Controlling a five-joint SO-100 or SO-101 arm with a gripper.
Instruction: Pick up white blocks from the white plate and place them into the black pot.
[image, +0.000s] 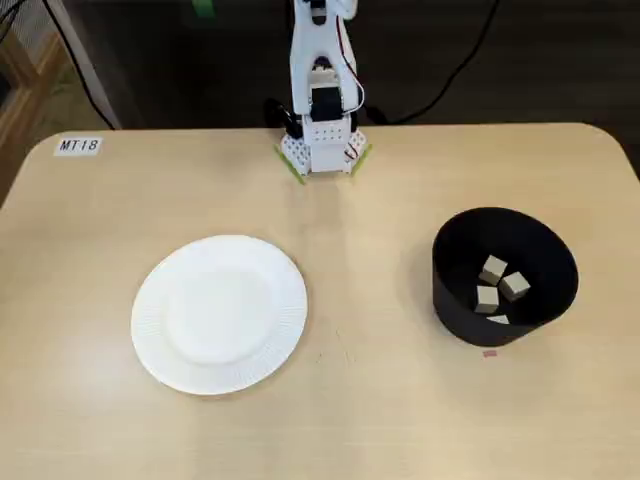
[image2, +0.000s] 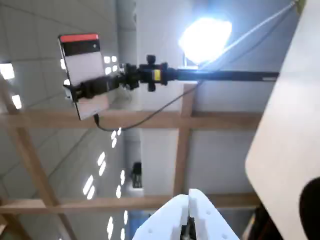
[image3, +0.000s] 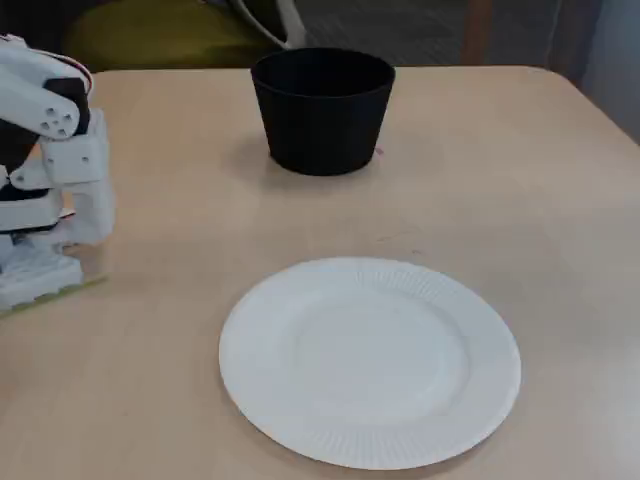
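I see a white plate (image: 219, 313) with a finely ribbed rim on the pale beige counter (image: 360, 420). The pot (image: 503, 277) is matte black, its blocks (image: 497, 282) off-white.

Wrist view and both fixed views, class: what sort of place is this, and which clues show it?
Probably a lab or workshop room, not a home: a labelled beige table, a phone on a boom under ceiling strip lights, and cables behind the arm. The tool looks shut.

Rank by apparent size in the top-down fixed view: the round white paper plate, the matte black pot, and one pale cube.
1. Round white paper plate, widest.
2. Matte black pot, somewhat narrower.
3. Pale cube inside the pot, far smallest.
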